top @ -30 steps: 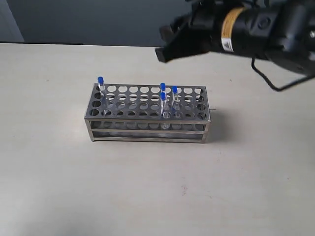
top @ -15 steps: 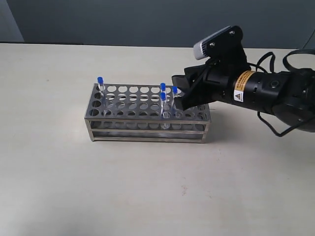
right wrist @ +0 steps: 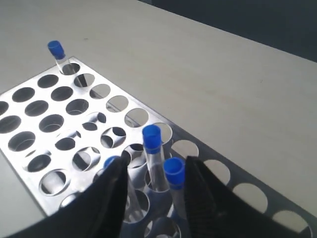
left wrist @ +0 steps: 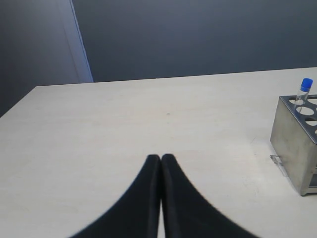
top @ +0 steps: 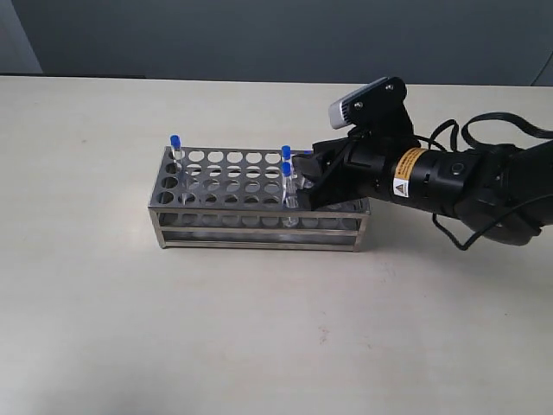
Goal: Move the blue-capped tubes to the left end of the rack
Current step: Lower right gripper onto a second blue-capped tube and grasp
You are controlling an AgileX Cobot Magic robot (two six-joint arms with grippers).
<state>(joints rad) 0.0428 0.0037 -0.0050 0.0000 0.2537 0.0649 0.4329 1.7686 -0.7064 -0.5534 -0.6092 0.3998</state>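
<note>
The shiny metal rack (top: 259, 226) stands mid-table. One blue-capped tube (top: 175, 143) stands at its left end, and two more (top: 286, 153) (top: 286, 173) stand right of the middle. My right gripper (top: 302, 177) hangs over them and mostly hides the fourth. In the right wrist view the gripper (right wrist: 157, 161) is open, with one tube (right wrist: 174, 172) between its fingers and another (right wrist: 152, 139) just beyond. A third cap (right wrist: 111, 161) peeks from behind one finger, and the far tube (right wrist: 56, 49) stands at the plate's (right wrist: 37, 109) corner. My left gripper (left wrist: 161, 156) is shut and empty, away from the rack's end (left wrist: 294, 144).
Bare beige tabletop (top: 104, 328) surrounds the rack. A dark wall (top: 173, 35) runs behind the table's far edge. The right arm's black body and cable (top: 467, 181) stretch to the right of the rack.
The right arm came down from above and behind the rack onto its right part. Its open fingers now straddle the tubes there and cover the rightmost cap.
</note>
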